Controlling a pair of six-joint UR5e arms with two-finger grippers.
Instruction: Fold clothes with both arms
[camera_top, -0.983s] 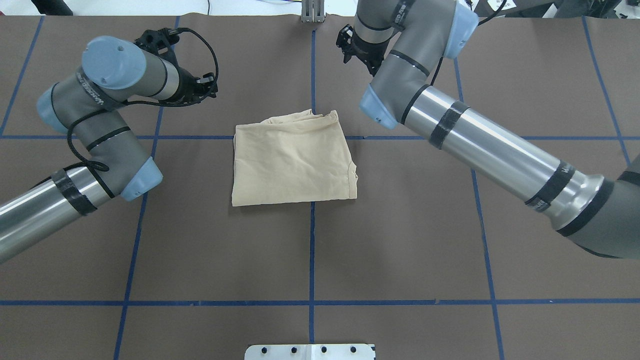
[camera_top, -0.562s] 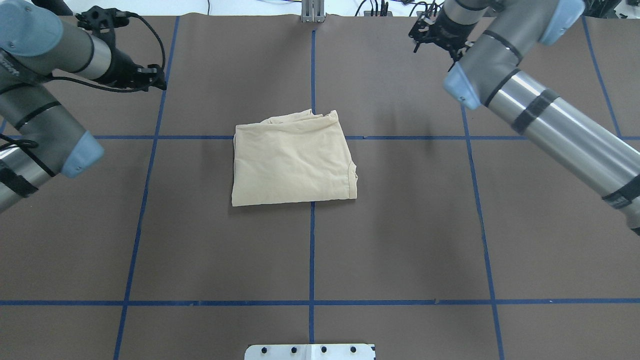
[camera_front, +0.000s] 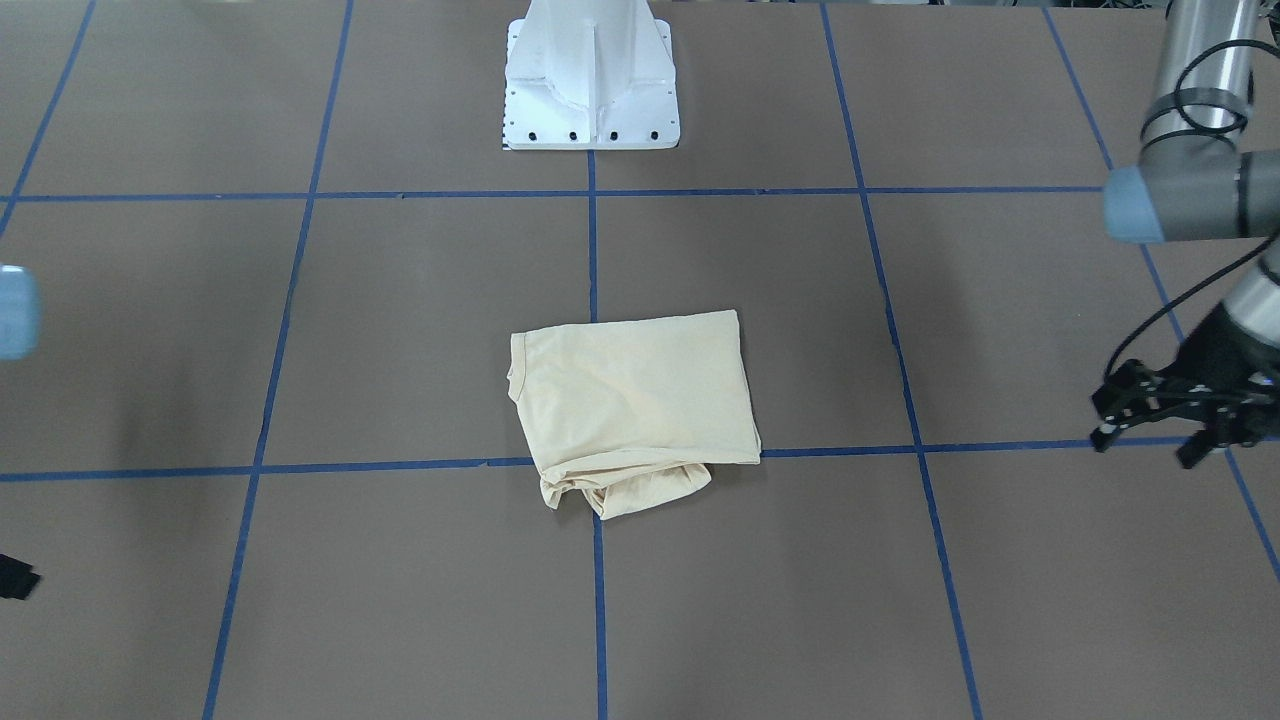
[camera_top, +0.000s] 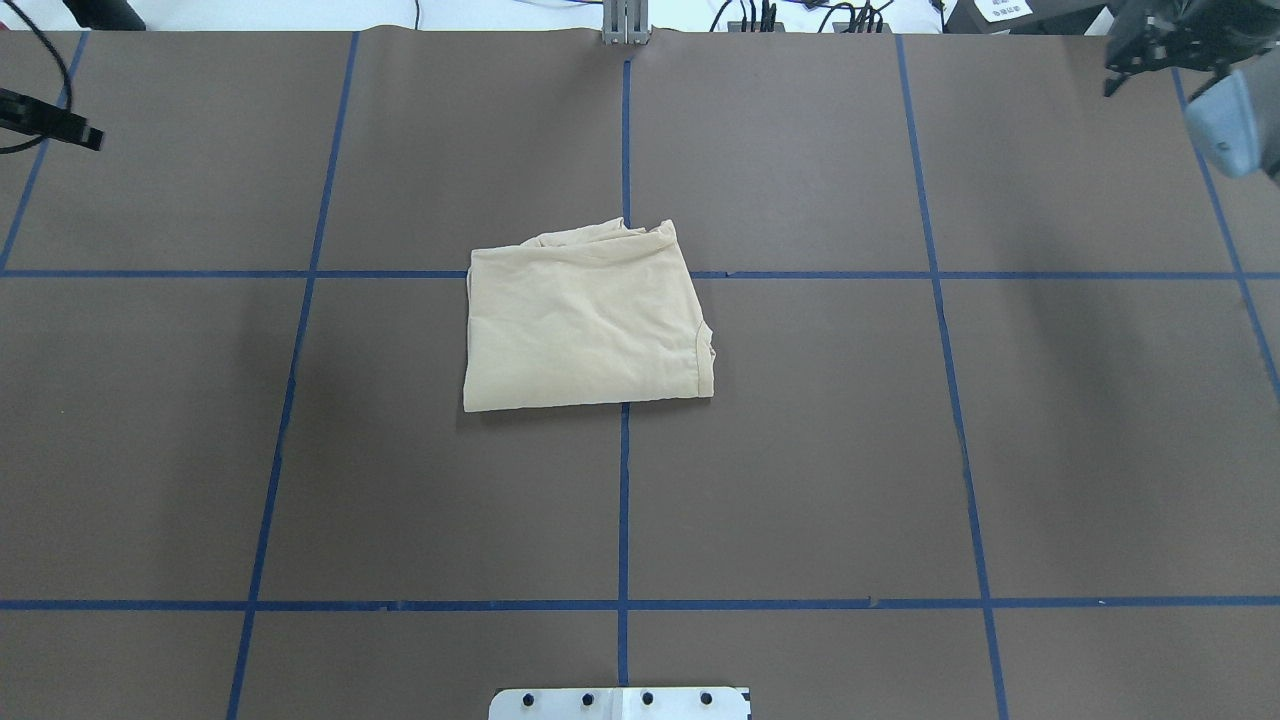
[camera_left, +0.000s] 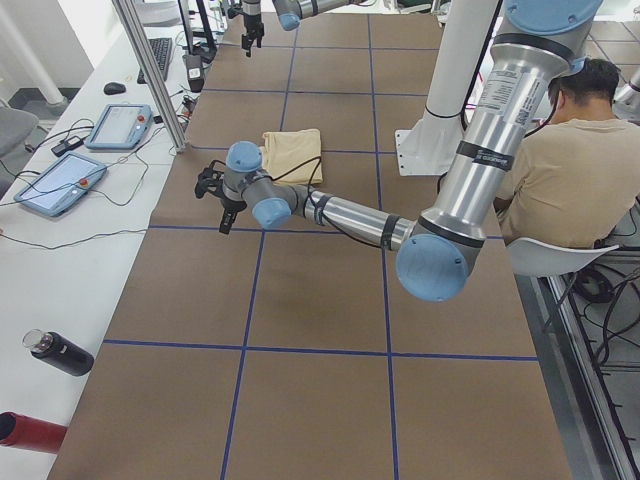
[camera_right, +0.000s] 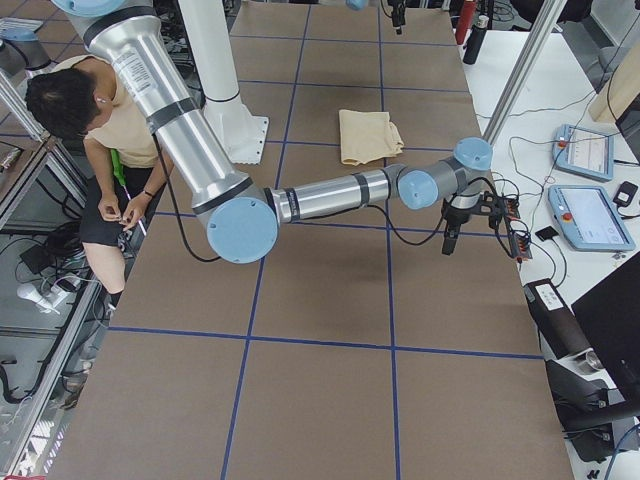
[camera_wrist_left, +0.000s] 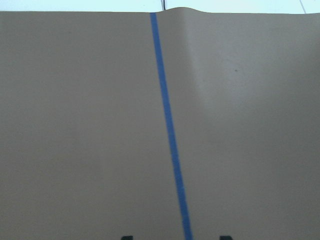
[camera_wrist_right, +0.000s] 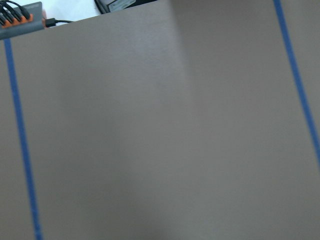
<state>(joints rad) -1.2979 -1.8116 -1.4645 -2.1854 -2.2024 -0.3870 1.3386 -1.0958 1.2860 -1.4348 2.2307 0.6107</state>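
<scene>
The clothes are one cream-yellow shirt (camera_top: 585, 320), folded into a rough square at the table's middle (camera_front: 630, 400), with a bunched edge on its far side. Nothing touches it. My left gripper (camera_front: 1145, 448) hovers open and empty far off to the shirt's left, at the table's edge (camera_top: 55, 122). The left wrist view shows only bare mat between its two fingertips (camera_wrist_left: 225, 237). My right gripper (camera_top: 1160, 65) is at the far right corner, fingers spread and empty. The right wrist view shows mat, with a power strip and cables at the top edge.
Blue tape lines (camera_top: 624, 500) grid the brown mat (camera_top: 800, 450). The white robot base (camera_front: 590, 80) stands on the near side of the shirt. Tablets (camera_right: 585, 150) and cables lie past the table's far edge. A seated person (camera_left: 560, 170) is beside the base.
Both arms have swung outward, away from the shirt, to opposite sides of the table. The shirt has not moved.
</scene>
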